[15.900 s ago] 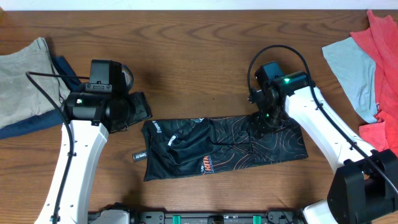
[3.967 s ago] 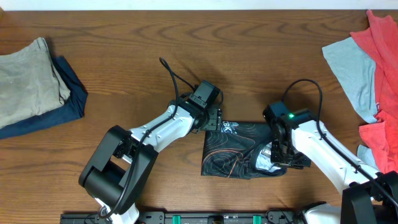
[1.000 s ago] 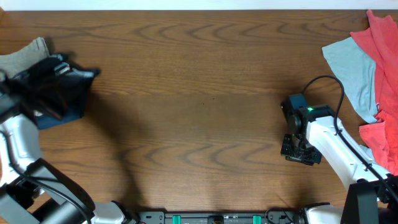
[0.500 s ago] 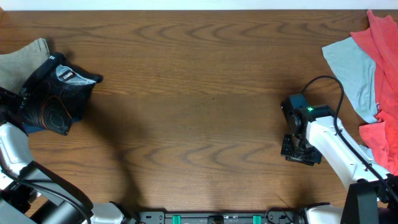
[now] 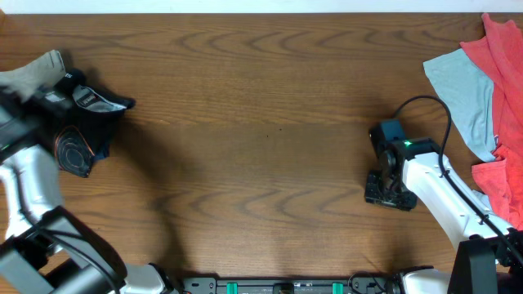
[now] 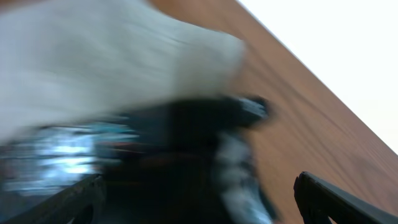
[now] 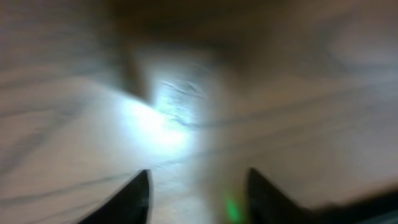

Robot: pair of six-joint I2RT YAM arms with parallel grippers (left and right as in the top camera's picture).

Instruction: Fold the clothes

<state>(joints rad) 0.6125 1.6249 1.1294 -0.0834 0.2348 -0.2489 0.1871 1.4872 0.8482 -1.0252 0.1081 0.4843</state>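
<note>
The black jersey [image 5: 82,122], folded small with orange lines and a white label showing, lies on a stack at the far left edge. My left gripper [image 5: 45,110] is blurred by motion beside it. In the left wrist view its fingers [image 6: 329,199] stand wide apart over the jersey [image 6: 186,162], holding nothing. My right gripper [image 5: 391,189] hovers open and empty over bare wood at the right; its fingertips [image 7: 140,196] show apart in the right wrist view. A light-blue top [image 5: 466,86] and a coral-red top [image 5: 507,98] lie unfolded at the far right.
The stack under the jersey has a beige garment [image 5: 33,69], which also shows in the left wrist view [image 6: 112,56]. The wooden table [image 5: 261,122] stretches between the two arms. The right arm's cable [image 5: 425,106] loops above its wrist.
The left arm brought the folded jersey onto the stack at the far left and the jersey now lies there with the jaws apart. The right gripper shifted slightly to the right.
</note>
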